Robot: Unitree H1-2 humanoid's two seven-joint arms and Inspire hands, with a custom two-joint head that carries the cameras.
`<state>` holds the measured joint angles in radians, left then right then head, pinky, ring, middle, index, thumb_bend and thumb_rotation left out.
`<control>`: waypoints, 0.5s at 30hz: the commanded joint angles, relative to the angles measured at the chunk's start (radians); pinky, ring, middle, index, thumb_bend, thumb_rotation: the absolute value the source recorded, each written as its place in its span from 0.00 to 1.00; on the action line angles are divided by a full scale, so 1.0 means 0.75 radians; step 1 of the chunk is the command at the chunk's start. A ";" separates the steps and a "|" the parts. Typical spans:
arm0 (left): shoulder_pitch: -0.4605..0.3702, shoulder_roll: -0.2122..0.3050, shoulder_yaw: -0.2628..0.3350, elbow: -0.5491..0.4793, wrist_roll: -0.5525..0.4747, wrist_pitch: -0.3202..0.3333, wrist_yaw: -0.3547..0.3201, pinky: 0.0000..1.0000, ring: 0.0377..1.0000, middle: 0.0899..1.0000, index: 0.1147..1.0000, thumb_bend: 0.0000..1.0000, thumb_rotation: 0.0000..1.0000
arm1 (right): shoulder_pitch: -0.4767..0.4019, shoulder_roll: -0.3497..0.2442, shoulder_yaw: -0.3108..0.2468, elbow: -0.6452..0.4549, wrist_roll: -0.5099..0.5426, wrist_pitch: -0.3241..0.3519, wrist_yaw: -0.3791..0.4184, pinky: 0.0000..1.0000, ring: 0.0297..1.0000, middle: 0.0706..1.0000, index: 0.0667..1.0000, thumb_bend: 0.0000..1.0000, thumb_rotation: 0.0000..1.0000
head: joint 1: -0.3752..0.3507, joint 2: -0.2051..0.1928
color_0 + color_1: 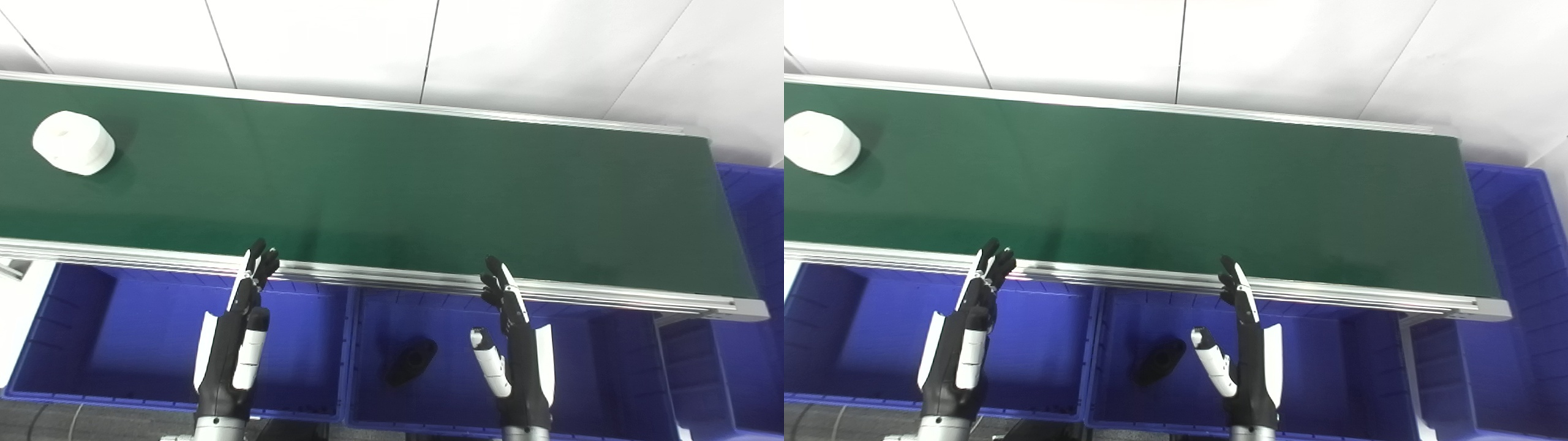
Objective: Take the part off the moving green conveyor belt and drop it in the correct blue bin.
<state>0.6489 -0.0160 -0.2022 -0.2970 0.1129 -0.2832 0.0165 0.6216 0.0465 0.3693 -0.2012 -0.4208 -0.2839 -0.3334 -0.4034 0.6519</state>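
Nearest: left hand point(236, 343) and right hand point(514, 349) raised over the blue bins point(122, 343), fingers spread, holding nothing. Black part point(411, 360) already lying in the middle bin. Beyond, green belt point(392, 190). Far left on it, white part point(73, 142), well apart from both hands. Looks a stiff, light, smooth plastic block; best pinched across its flat sides.

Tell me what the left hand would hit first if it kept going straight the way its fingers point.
Probably the conveyor's near aluminium rail: the left hand points up toward it, open, fingertips level with its edge. Depth is unclear, so it might pass above onto the green belt.
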 commanded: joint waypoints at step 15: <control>-0.007 0.032 0.003 -0.027 -0.020 -0.041 -0.021 1.00 0.95 0.95 0.99 0.55 1.00 | 0.002 0.215 0.185 0.132 -0.127 0.006 -0.022 0.82 0.86 0.90 0.90 0.74 1.00 | -0.052 -0.010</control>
<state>0.6396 0.0021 -0.1970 -0.2943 0.1032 -0.2827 0.0128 0.6212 0.0465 0.3689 -0.1998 -0.4209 -0.2838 -0.3358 -0.4433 0.6443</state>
